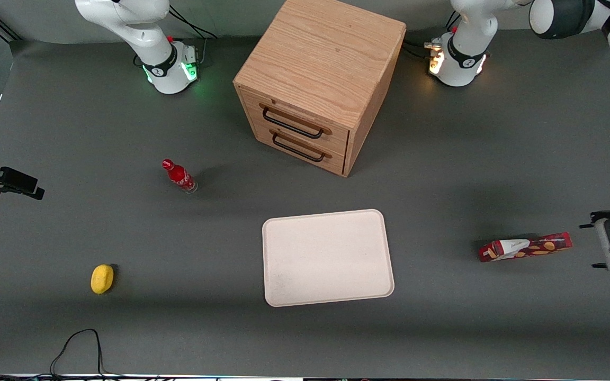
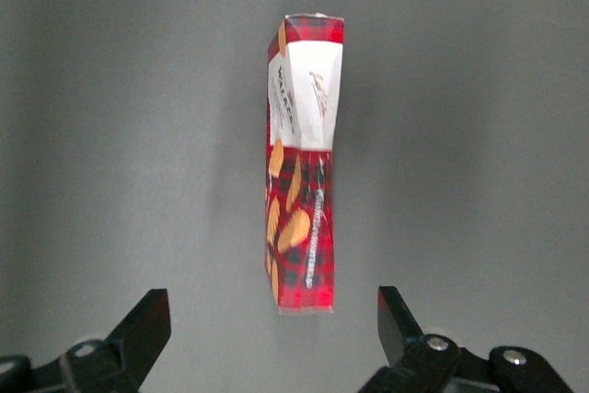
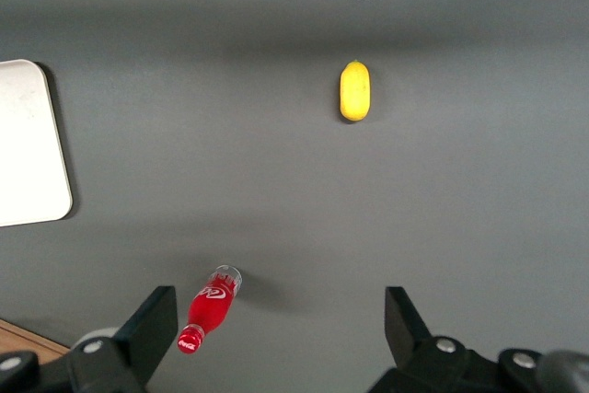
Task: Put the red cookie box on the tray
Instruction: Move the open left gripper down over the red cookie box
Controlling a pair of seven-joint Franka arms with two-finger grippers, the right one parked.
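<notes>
So the tray (image 1: 328, 257) has nothing on it, and both cabinet (image 1: 315, 79) drawers are shut. The red cookie box (image 1: 525, 247) lies on the table (image 1: 442, 328) toward the working arm's end, well apart from the tray. The gripper (image 2: 273, 336) hovers over it, fingers (image 2: 145, 327) spread wide. One box, one tray, one red bottle (image 1: 179, 175), one lemon (image 1: 102, 279).
</notes>
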